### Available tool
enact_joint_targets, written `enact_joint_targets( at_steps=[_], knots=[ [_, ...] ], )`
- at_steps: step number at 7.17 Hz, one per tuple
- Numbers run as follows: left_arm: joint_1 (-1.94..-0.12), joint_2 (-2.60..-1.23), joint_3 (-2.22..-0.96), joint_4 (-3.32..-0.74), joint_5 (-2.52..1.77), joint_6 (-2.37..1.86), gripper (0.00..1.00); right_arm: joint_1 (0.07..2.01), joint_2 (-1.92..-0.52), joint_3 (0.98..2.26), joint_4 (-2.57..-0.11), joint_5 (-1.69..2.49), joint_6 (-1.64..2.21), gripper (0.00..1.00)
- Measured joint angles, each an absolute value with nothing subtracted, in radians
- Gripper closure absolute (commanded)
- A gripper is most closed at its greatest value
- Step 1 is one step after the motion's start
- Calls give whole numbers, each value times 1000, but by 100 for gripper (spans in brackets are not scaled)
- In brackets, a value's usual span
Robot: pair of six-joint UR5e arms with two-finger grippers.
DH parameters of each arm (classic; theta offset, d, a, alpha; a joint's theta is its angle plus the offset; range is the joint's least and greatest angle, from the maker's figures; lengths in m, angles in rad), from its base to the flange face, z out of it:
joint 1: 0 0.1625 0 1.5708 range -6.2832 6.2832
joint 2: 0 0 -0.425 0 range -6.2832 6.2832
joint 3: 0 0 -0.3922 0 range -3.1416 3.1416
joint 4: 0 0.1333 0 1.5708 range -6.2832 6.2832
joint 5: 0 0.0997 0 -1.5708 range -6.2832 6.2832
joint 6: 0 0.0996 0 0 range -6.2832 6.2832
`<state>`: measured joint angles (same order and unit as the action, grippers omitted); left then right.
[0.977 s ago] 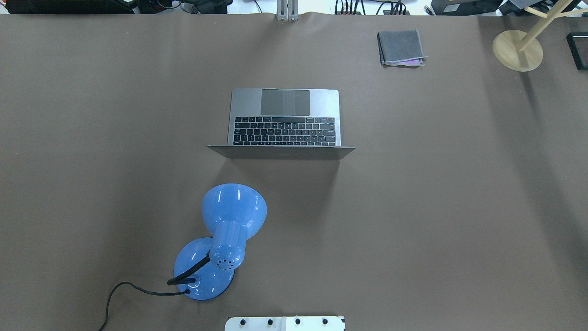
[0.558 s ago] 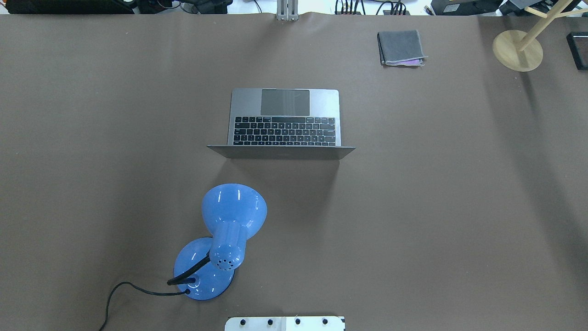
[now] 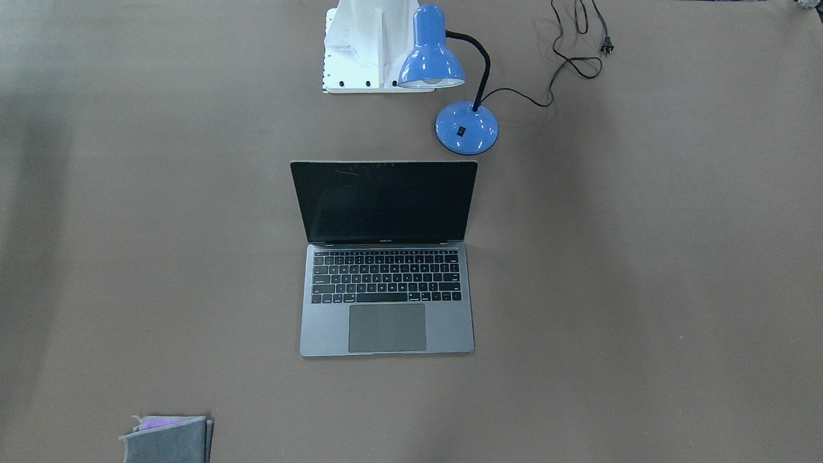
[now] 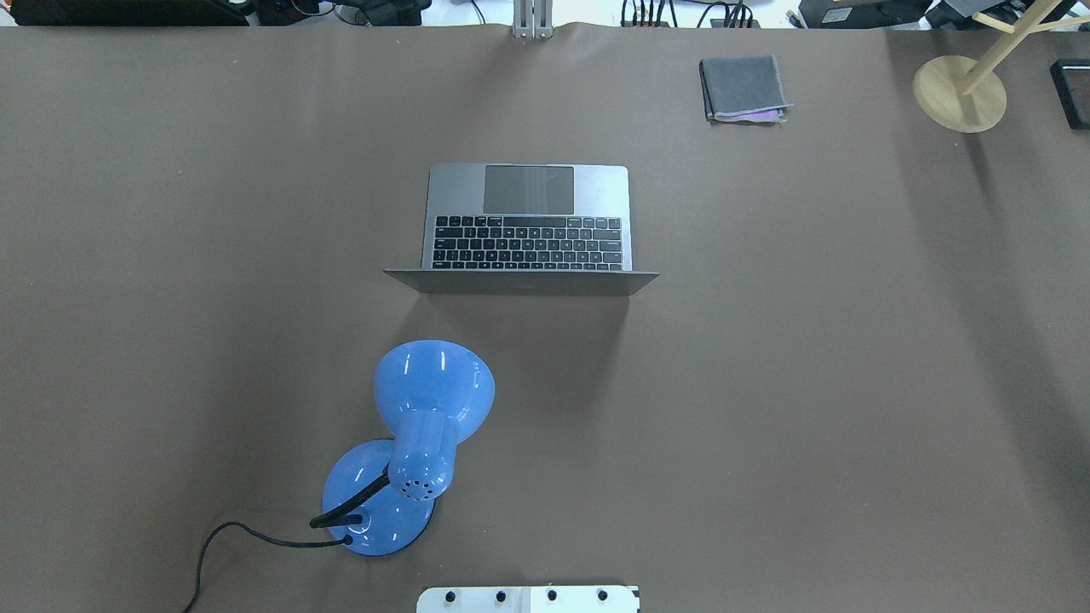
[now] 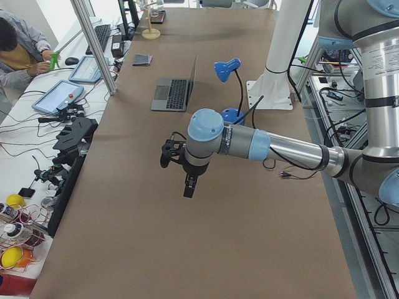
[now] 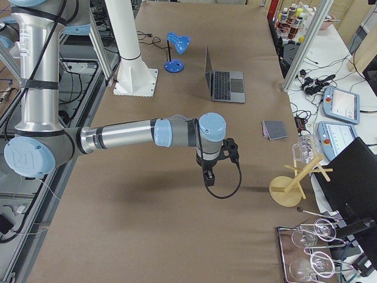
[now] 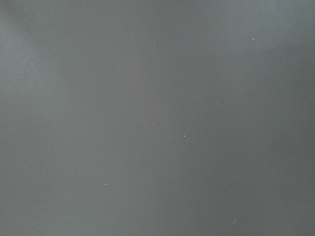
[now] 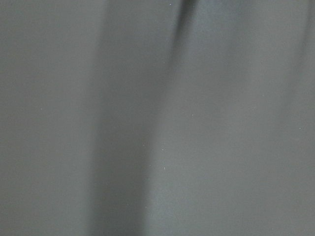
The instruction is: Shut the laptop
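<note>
Hanging low at the centre of the left side view, the left gripper [image 5: 189,185] points down over the bare table [image 5: 156,249]; whether it is parted or clenched cannot be told. The same goes for the right gripper [image 6: 208,175], mid-frame in the right side view. Both wrist cameras show only a blurred grey surface. Farther up the table, the laptop [image 4: 528,221] stands open at the overhead view's centre, its lid nearly edge-on there. A blue lamp [image 4: 430,400] sits below it, and a folded cloth [image 4: 742,87] lies at the upper right.

Silver-tubed arms [image 5: 293,152] with pale-blue joint caps [image 5: 204,124] on a white pedestal [image 3: 353,51].
</note>
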<state>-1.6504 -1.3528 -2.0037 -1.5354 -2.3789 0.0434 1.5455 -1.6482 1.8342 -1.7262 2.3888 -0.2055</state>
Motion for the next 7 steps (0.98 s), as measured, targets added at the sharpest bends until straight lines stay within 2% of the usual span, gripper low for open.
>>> enact_joint_targets(
  at_steps=[3,5,7],
  knots=[
    [-1653,-1324,-2007,-1536,-2417,41,2,1543,-1649,1834,-1722,2409,-204,0],
    [-1650,-1328,-2028,-1561,-2490,-47,2,1535,-1649,1849,-1717,2434,-184,12],
    [-1586,-1335,-2109,-1654,-2513,-313,2,1466,-1649,1949,-1643,2459,48,15]
  ],
)
